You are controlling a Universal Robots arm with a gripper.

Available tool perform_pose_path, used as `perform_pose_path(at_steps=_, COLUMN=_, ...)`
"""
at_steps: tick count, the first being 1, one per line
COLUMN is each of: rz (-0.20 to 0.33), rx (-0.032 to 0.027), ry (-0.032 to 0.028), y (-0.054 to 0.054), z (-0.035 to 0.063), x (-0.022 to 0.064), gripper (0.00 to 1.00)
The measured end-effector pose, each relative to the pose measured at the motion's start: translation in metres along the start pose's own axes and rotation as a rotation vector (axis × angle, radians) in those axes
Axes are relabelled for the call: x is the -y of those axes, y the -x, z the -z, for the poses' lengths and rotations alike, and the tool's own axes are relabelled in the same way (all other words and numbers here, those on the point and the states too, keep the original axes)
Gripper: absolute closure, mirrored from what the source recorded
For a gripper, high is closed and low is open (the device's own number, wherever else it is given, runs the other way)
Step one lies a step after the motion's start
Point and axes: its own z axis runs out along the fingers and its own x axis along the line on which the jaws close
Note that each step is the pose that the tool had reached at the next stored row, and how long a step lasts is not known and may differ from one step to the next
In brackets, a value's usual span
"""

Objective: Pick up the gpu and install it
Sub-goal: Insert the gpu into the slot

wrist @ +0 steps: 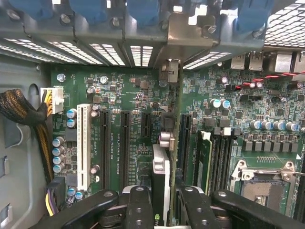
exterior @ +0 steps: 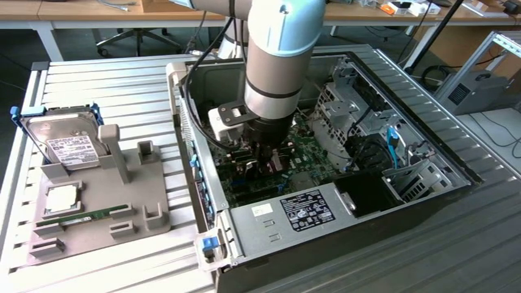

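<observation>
The gpu (wrist: 172, 138) is seen edge-on in the wrist view. It stands upright over the green motherboard (wrist: 128, 90), with its silvery bracket end (wrist: 170, 71) against the case's rear slot panel. Its lower edge lies along a black expansion slot; whether it is fully seated cannot be told. My gripper (wrist: 164, 210) is shut on the card, with black fingers (wrist: 138, 207) on either side of its heatsink. In the exterior view the gripper (exterior: 269, 160) reaches straight down into the open computer case (exterior: 407, 91), over the motherboard (exterior: 305, 152).
A grey fixture (exterior: 97, 207) at the exterior view's left holds a hard drive (exterior: 65, 143), a processor (exterior: 63, 198) and a green memory stick (exterior: 82, 215). Inside the case are the power supply (exterior: 297, 213), drive cages (exterior: 350, 104), a white slot (wrist: 83, 143) and a cable bundle (wrist: 26, 112).
</observation>
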Motion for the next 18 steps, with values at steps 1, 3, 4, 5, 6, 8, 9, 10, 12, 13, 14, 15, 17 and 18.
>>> perform_pose_path(at_steps=1, rz=0.000, rx=0.0004, ry=-0.0021, y=0.0000, z=0.0000, x=-0.0001, gripper=0.73)
perform_pose_path(at_steps=3, rz=0.000, rx=0.0013, ry=-0.0041, y=0.0000, z=0.0000, x=0.0000, gripper=0.73)
perform_pose_path(at_steps=4, rz=0.000, rx=0.0016, ry=-0.0043, y=0.0000, z=0.0000, x=0.0000, gripper=0.73)
perform_pose_path(at_steps=5, rz=0.000, rx=0.0017, ry=-0.0044, y=0.0000, z=0.0000, x=0.0000, gripper=0.73)
perform_pose_path(at_steps=6, rz=0.000, rx=0.0019, ry=-0.0044, y=0.0000, z=0.0000, x=0.0000, gripper=0.73)
perform_pose_path(at_steps=8, rz=0.000, rx=0.0022, ry=-0.0045, y=0.0000, z=0.0000, x=0.0000, gripper=0.73)
perform_pose_path(at_steps=9, rz=0.000, rx=0.0023, ry=-0.0045, y=0.0000, z=0.0000, x=0.0000, gripper=0.73)
perform_pose_path(at_steps=10, rz=0.000, rx=0.0023, ry=-0.0045, y=0.0000, z=0.0000, x=0.0000, gripper=0.73)
perform_pose_path(at_steps=12, rz=0.000, rx=0.0025, ry=-0.0044, y=0.0000, z=0.0000, x=0.0000, gripper=0.73)
perform_pose_path(at_steps=13, rz=0.000, rx=0.0026, ry=-0.0045, y=0.0000, z=0.0000, x=0.0000, gripper=0.73)
perform_pose_path(at_steps=14, rz=0.000, rx=0.0027, ry=-0.0045, y=0.0000, z=0.0000, x=0.0000, gripper=0.73)
perform_pose_path(at_steps=15, rz=0.000, rx=0.0027, ry=-0.0045, y=0.0000, z=0.0000, x=0.0000, gripper=0.73)
perform_pose_path(at_steps=17, rz=0.000, rx=0.0027, ry=-0.0045, y=0.0000, z=-0.0001, x=0.0000, gripper=0.73)
perform_pose_path(at_steps=18, rz=0.000, rx=0.0027, ry=-0.0045, y=0.0000, z=-0.0001, x=0.0000, gripper=0.73)
